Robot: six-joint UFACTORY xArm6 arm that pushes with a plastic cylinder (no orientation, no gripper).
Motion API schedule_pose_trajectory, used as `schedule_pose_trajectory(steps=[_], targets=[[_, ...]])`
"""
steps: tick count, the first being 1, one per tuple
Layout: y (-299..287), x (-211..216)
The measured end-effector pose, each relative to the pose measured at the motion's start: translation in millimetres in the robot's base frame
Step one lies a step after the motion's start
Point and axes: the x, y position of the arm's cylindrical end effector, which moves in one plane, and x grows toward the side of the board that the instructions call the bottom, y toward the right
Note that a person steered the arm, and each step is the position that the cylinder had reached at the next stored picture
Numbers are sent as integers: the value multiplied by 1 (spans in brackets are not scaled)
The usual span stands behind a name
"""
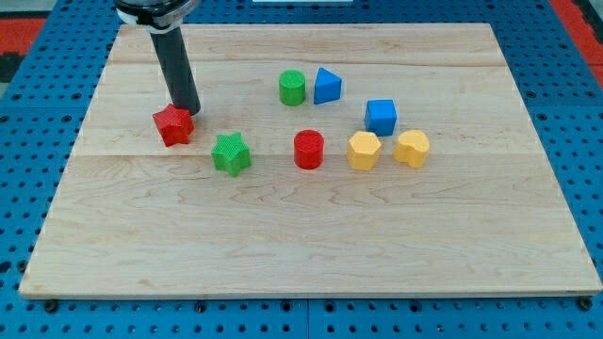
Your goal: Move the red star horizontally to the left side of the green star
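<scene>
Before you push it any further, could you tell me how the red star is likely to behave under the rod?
The red star looks like a small rigid block sitting flat, so it should slide rather than roll or tip. My tip meets its upper right edge, off centre, so it may well spin. The wooden board looks smooth, so it probably slides easily towards the green star.

Bright, even overhead light fills the view; the worktop shows sharp wood grain without glare, short soft shadows sit under each block on it, and no blur shows
</scene>
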Motion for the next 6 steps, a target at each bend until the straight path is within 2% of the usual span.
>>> schedule_pose_trajectory(steps=[1, 3, 5, 6], targets=[[4, -29], [34, -52], [17, -21], [-21, -18]])
